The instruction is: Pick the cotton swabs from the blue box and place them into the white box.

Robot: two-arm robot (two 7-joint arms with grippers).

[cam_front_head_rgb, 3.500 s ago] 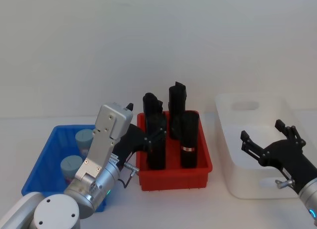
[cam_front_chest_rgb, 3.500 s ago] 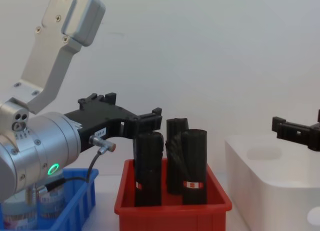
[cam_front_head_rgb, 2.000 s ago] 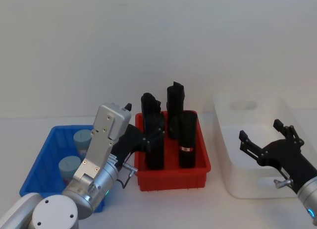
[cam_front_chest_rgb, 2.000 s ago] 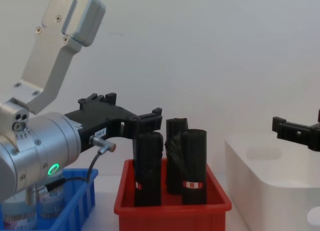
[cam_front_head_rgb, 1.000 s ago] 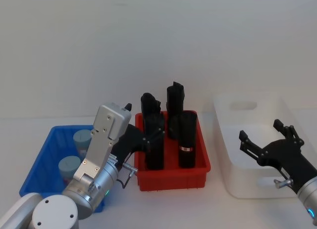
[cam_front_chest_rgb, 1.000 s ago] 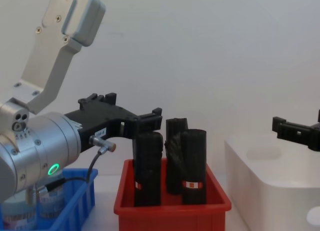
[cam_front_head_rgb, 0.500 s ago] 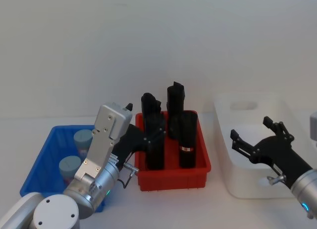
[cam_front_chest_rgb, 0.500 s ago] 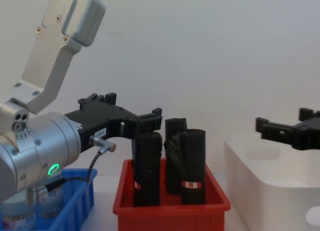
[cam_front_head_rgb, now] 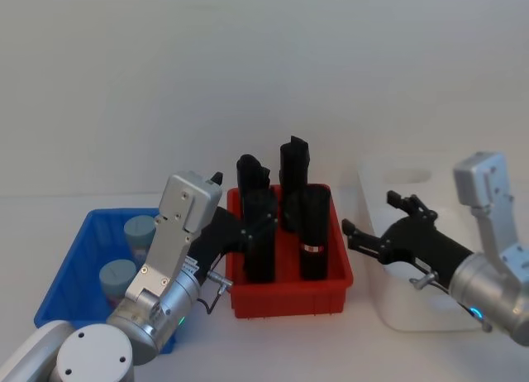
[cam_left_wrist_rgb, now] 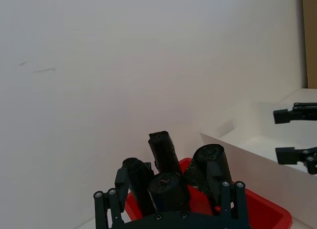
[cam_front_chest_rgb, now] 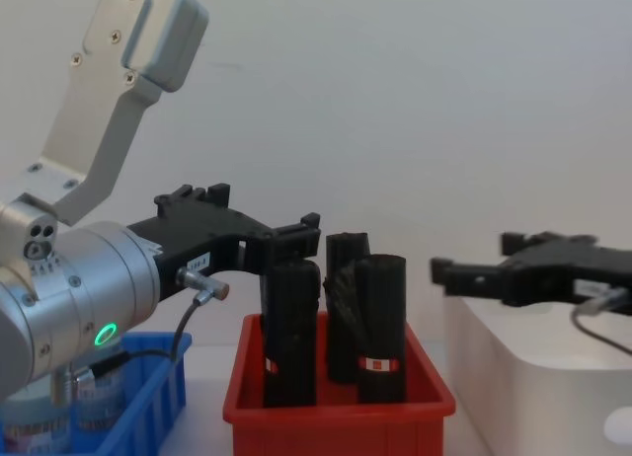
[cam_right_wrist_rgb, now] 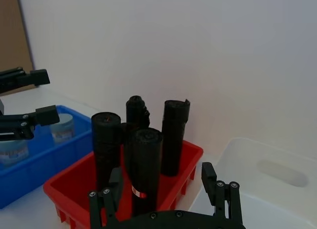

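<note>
Two cotton swabs jars with grey-blue lids point(cam_front_head_rgb: 139, 228) point(cam_front_head_rgb: 117, 274) stand in the blue box point(cam_front_head_rgb: 62, 270) at the left; from the chest I see them low down point(cam_front_chest_rgb: 97, 397). My left gripper point(cam_front_head_rgb: 244, 225) hangs open and empty just right of the blue box, by the red bin's left side. My right gripper point(cam_front_head_rgb: 378, 221) is open and empty over the left rim of the white box point(cam_front_head_rgb: 388, 303), pointing left toward the red bin. The right wrist view shows a jar point(cam_right_wrist_rgb: 62, 127) in the blue box point(cam_right_wrist_rgb: 47, 159).
Between the two boxes stands a red bin point(cam_front_head_rgb: 289, 293) holding several tall black rolls point(cam_front_head_rgb: 312, 233), which rise well above its rim. The left arm's silver link point(cam_front_chest_rgb: 109, 101) looms large at the chest view's left.
My right gripper has swung left, from over the white box's middle to its left rim near the red bin. The left arm and the jars have not moved.
</note>
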